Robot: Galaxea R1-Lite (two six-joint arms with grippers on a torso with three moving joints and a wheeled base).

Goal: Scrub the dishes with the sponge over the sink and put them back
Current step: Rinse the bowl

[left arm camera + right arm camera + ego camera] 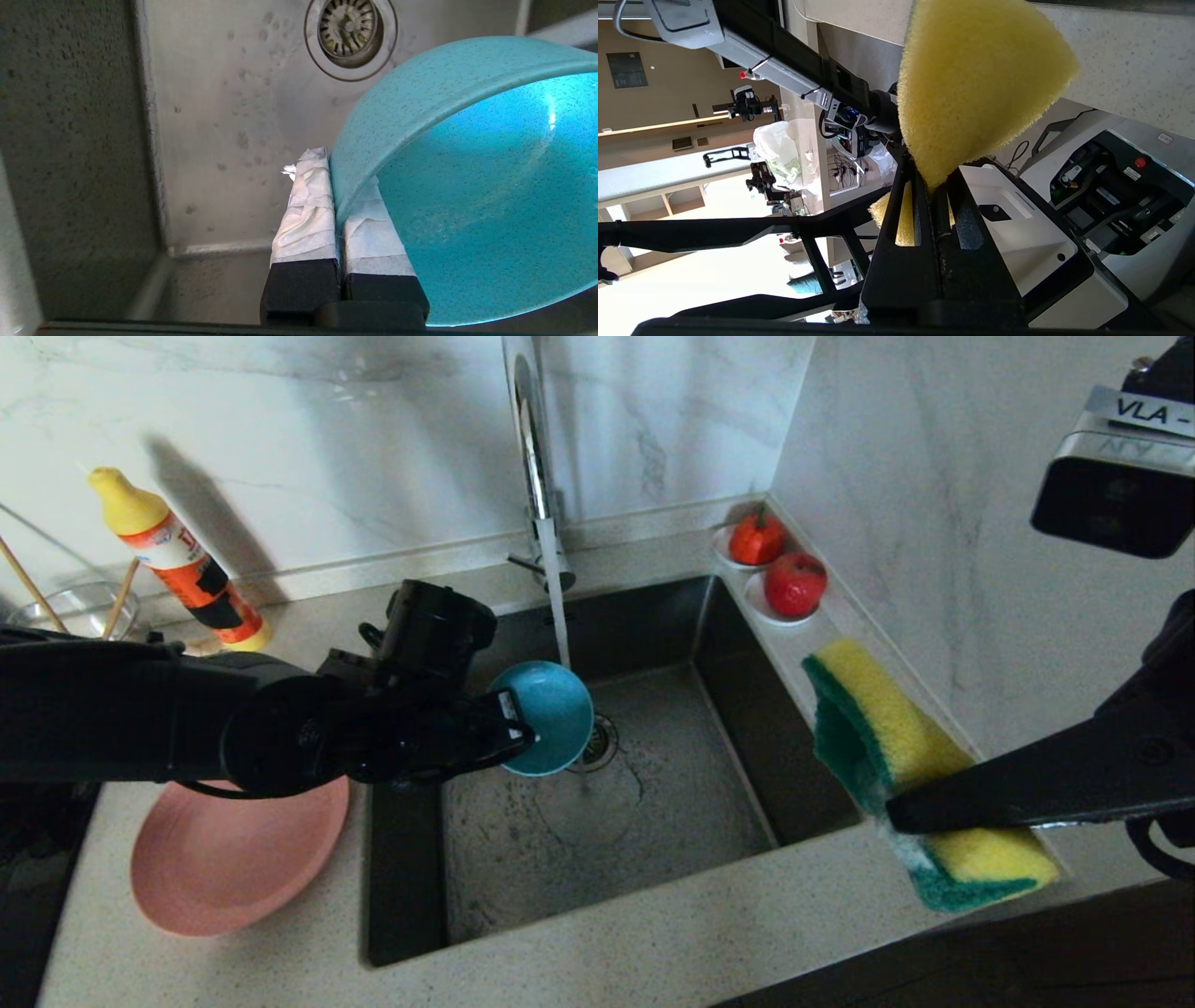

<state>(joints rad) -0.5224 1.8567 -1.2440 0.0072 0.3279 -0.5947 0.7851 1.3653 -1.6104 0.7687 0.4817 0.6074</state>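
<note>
My left gripper (pixel 518 733) (pixel 338 186) is shut on the rim of the teal-blue bowl (pixel 546 717) (pixel 467 177), holding it tilted on edge over the sink (pixel 653 616) (pixel 224 116) beside the running water. The pink plate (pixel 229 859) lies on the counter left of the sink, partly under my left arm. My right gripper (pixel 901 812) (pixel 931 186) is shut on the yellow sponge (pixel 896 747) (pixel 971 79), squeezed flat between the fingers, above the counter at the sink's right edge. The chopsticks (pixel 33 588) stand in a clear glass bowl at far left.
Water streams from the chrome tap (pixel 537 457) toward the drain (pixel 597 742) (pixel 349 28). A yellow-capped detergent bottle (pixel 177 560) stands in front of the back wall. Two white saucers with red fruit (pixel 775 569) sit on the ledge at the sink's back right corner.
</note>
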